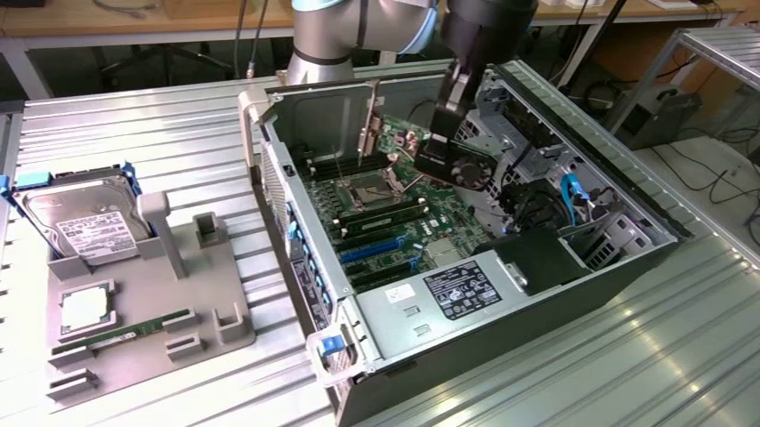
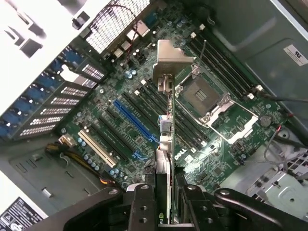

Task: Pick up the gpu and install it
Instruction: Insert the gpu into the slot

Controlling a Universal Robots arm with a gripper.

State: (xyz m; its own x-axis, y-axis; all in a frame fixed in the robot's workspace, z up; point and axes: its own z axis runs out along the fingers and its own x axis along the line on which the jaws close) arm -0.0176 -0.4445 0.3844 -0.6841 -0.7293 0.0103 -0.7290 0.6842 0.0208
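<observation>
The gpu [image 1: 478, 169], a dark card with a round black fan, hangs inside the open PC case [image 1: 618, 191] above the motherboard [image 1: 410, 222]. My gripper [image 1: 442, 142] is shut on its upper edge. In the wrist view the gpu [image 2: 166, 120] is seen edge on, with its silver end bracket [image 2: 171, 55] pointing toward the case's rear slot covers. My gripper [image 2: 166, 202] clamps the card from both sides, one of its fingers [image 2: 142, 207] in front. The card floats above the board, over the area between the blue expansion slot [image 2: 134, 122] and the empty CPU socket [image 2: 202, 96].
On the exterior view's left a grey holder tray [image 1: 178, 267] carries a silver hard drive [image 1: 77, 222], a CPU [image 1: 85, 307] and a green RAM stick [image 1: 125, 331]. Drive cages and cables [image 1: 570, 200] crowd the case's far side. A blue slot lies on the board.
</observation>
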